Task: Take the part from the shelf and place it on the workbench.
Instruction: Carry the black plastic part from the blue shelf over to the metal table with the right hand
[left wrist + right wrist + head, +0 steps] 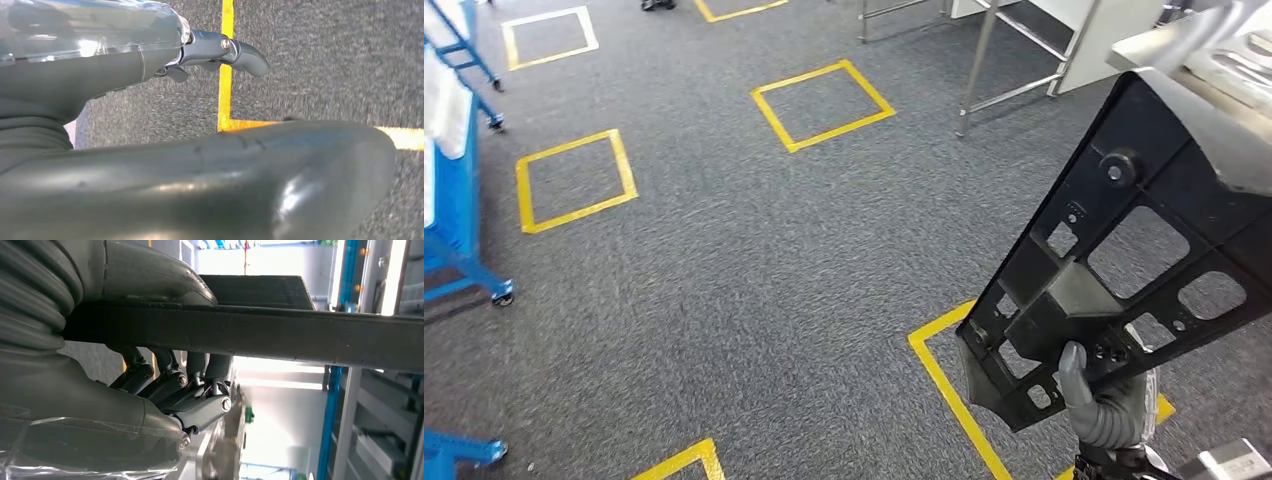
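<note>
Carrying the part [1114, 270]: right hand [1096, 398] grips its lower edge, holding it tilted over the carpet. Left hand [220, 50] hangs with nothing in it, fingers loosely extended. Pickup looks done; the counter [1214, 60] placement remains.

Workshop floor: grey carpet [724, 270], yellow taped squares [822, 103], blue trolleys [454, 200].

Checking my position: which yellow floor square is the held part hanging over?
The partly seen yellow square at lower right; the black part in the right hand overlaps it. The others lie farther left.
</note>
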{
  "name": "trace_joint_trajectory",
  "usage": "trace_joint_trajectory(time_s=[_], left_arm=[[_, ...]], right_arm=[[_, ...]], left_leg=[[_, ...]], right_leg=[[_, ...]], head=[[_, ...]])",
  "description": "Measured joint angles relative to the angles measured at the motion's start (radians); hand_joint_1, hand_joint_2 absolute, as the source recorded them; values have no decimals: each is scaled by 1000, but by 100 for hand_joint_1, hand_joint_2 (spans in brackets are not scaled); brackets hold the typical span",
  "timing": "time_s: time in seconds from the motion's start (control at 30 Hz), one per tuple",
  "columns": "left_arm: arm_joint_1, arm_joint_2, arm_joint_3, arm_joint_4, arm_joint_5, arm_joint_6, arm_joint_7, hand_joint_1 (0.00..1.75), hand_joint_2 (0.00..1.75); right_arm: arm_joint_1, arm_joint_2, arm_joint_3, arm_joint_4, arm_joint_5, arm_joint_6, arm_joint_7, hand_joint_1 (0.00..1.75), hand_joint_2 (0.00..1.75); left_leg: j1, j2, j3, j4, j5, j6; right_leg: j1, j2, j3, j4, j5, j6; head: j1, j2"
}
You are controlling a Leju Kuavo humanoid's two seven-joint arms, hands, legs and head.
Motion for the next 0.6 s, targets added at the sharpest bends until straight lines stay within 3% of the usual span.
trace_joint_trajectory(time_s=[0.03, 0.07, 0.1, 0.17, 0.23, 0.3, 0.37, 0.43, 0.5, 0.57, 0.6], left_arm=[[2, -1, 3, 0, 3, 1, -1, 0, 0], [4, -2, 5, 0, 5, 1, -2, 0, 0], [5, -2, 8, 0, 7, 1, -4, 0, 0], [6, -3, 12, 0, 8, -4, -13, 0, 0], [7, -3, 15, 0, 4, -16, -26, 0, 0], [7, -4, 16, 0, -1, -32, -39, 0, 0], [5, -4, 16, 0, -4, -45, -47, 0, 0], [5, -6, 16, -1, -7, -54, -50, 0, 0], [10, -7, 16, -1, -9, -58, -51, 0, 0], [13, -8, 16, -1, -11, -60, -51, 0, 0], [14, -8, 16, -1, -12, -62, -51, 0, 0]], right_arm=[[-5, 0, 3, 4, 2, -1, 0, 175, 175], [-8, 0, 7, 8, 5, -4, 0, 175, 175], [-11, 0, 11, 12, 9, -8, 1, 175, 175], [-17, 0, 17, 17, 16, -20, 1, 175, 175], [-20, 0, 19, 18, 17, -31, 1, 175, 175], [-16, 0, 20, 17, 17, -36, 0, 175, 175], [-5, 0, 20, 13, 18, -38, 0, 175, 175], [3, 0, 20, 6, 23, -41, -1, 175, 175], [5, 1, 20, 2, 32, -46, -1, 175, 175], [7, 2, 20, 1, 43, -50, -1, 175, 175], [9, 2, 20, 1, 47, -51, -1, 175, 175]], left_leg=[[0, -9, -35, 68, -23, -1], [0, -12, -60, 111, -28, -1], [0, -13, -67, 114, -10, 0], [2, -31, -29, 2, 71, 4], [5, -79, 20, -124, 125, 10], [5, -100, 35, -163, 129, 15], [5, -78, 38, -171, 136, 25], [6, -50, 41, -183, 144, 39], [4, -19, 42, -188, 146, 46], [1, 13, 41, -187, 144, 48], [1, 28, 41, -187, 142, 48]], right_leg=[[1, 14, 0, 1, 0, -1], [1, 30, 1, 1, 0, -1], [1, 46, 2, 3, 0, -1], [1, 77, 3, 6, -2, 1], [1, 104, 0, 11, -3, 8], [-1, 126, -9, 13, 0, 21], [-5, 140, -15, 12, 3, 35], [-3, 95, -35, 50, -23, 44], [-1, 30, -89, 162, -85, 49], [-3, 7, -141, 269, -123, 52], [-4, 2, -146, 280, -118, 53]], head=[[0, 0], [0, 0], [0, 0], [0, 0], [0, 0], [0, 0], [0, 0], [0, 0], [1, 0], [1, 0], [1, 0]])
